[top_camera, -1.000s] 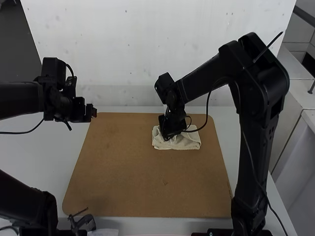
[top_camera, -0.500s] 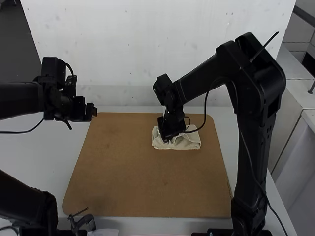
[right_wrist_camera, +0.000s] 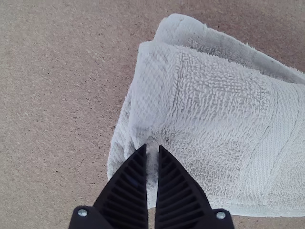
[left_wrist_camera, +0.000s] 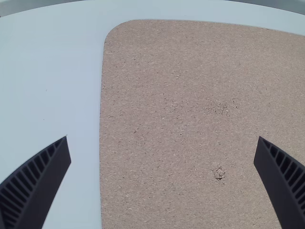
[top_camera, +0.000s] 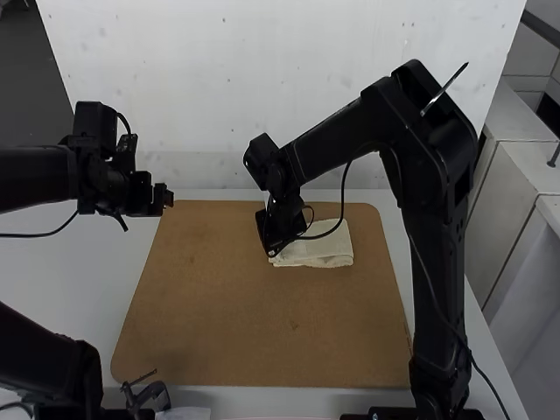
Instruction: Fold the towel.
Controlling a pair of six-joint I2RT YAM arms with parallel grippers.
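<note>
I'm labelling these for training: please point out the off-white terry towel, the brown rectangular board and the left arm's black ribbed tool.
Off-white terry towel [right_wrist_camera: 214,95]: right wrist view, top folded layer.
Brown rectangular board [top_camera: 219,306]: high view, bare surface.
Left arm's black ribbed tool [left_wrist_camera: 162,138]: left wrist view, midway between its parted fingertips.

Between the open claw's black ribbed fingers, brown board meets white table.

High cam: fixed above and behind the work area, facing forward and down, farthest back, takes in the board edge to edge. Left wrist cam: looks down, closer, on a rounded board corner plus white table. Right wrist cam: looks down, tight on the towel. High and right wrist share the towel; all three share board.
</note>
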